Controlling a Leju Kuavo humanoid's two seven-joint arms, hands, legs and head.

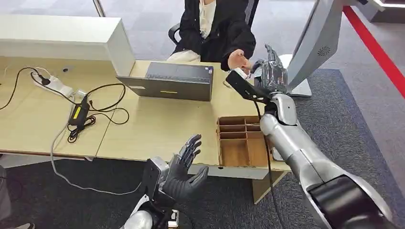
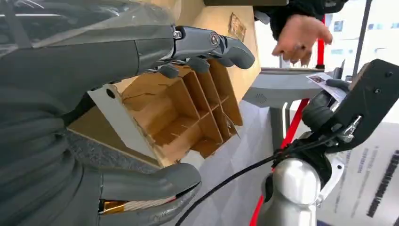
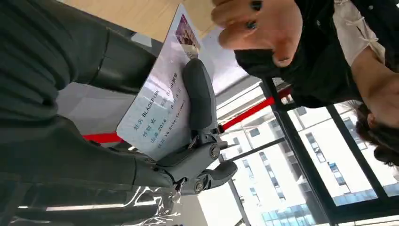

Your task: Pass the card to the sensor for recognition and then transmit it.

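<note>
Pinching the card [image 3: 160, 113] in my right hand [image 1: 272, 71] beside a person's hand [image 1: 237, 59]; left hand [image 1: 186, 167] spread, holding nothing.

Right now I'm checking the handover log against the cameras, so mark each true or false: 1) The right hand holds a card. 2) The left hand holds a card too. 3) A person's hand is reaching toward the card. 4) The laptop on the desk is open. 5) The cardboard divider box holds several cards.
1) True: the right hand holds the card, a finger lying across its printed face.
2) False: the left hand is empty, fingers apart, near the desk edge.
3) True: the person's hand is stretched out beside the card.
4) False: the laptop lies closed.
5) False: the compartments of the divider box that show are empty.
</note>
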